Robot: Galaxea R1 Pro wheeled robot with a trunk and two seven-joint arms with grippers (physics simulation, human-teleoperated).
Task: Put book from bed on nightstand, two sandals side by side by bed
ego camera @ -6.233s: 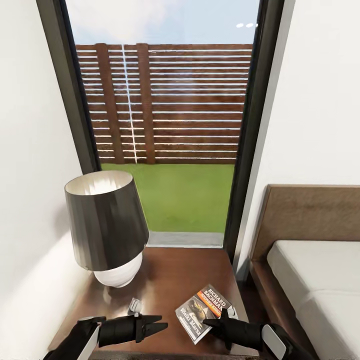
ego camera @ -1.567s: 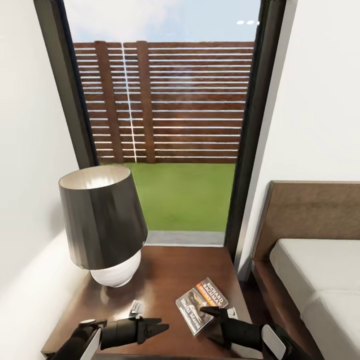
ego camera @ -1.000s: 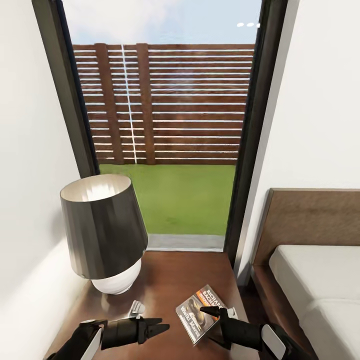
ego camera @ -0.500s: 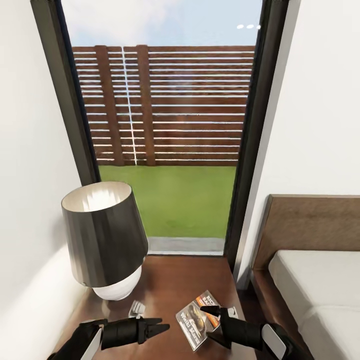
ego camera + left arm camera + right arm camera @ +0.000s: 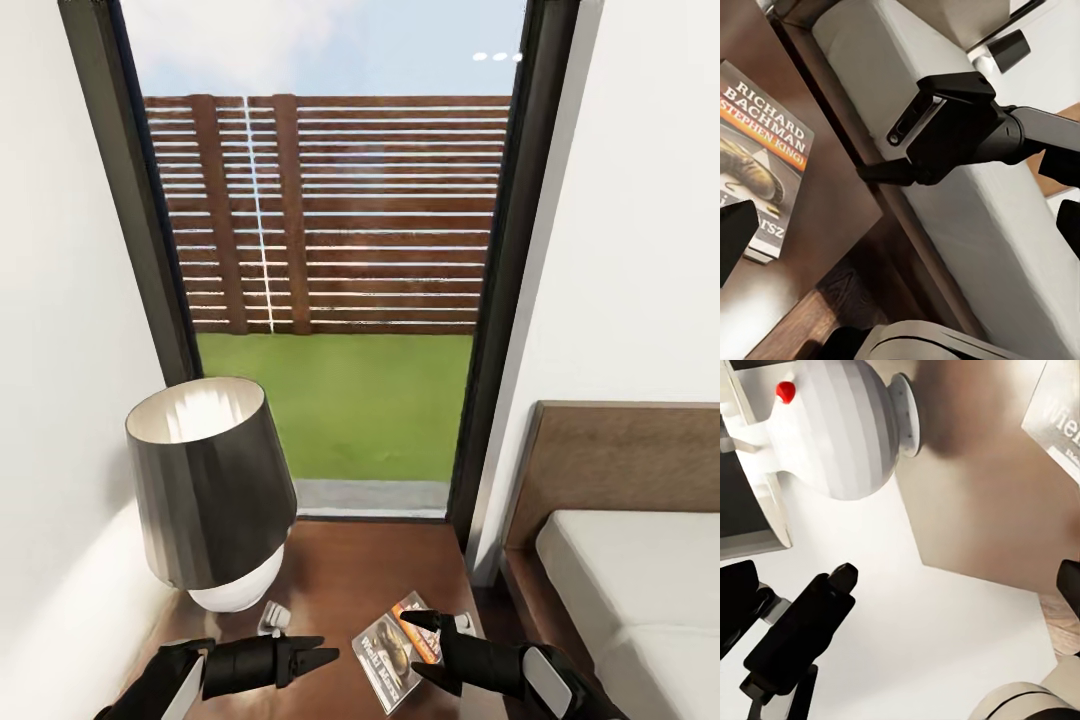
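The book [image 5: 388, 655] lies flat on the reddish-brown nightstand [image 5: 330, 570], near its front right corner, its cover lettering clear in the left wrist view [image 5: 757, 165]. My right gripper [image 5: 412, 645] hovers over the book's right edge, open, with one finger above it and one nearer me. My left gripper [image 5: 328, 650] is held low over the nightstand's front, left of the book, open and empty. The bed [image 5: 625, 570] with its brown headboard is on the right. The sandals are out of view.
A lamp [image 5: 210, 480] with a dark shade and white base stands on the nightstand's left half. White walls close both sides. A tall dark-framed window [image 5: 340, 250] lies straight ahead.
The right gripper, shut on the book's edge in the earliest frame, now stands open with the book on the nightstand. The whole picture has slid downward, so the camera moved.
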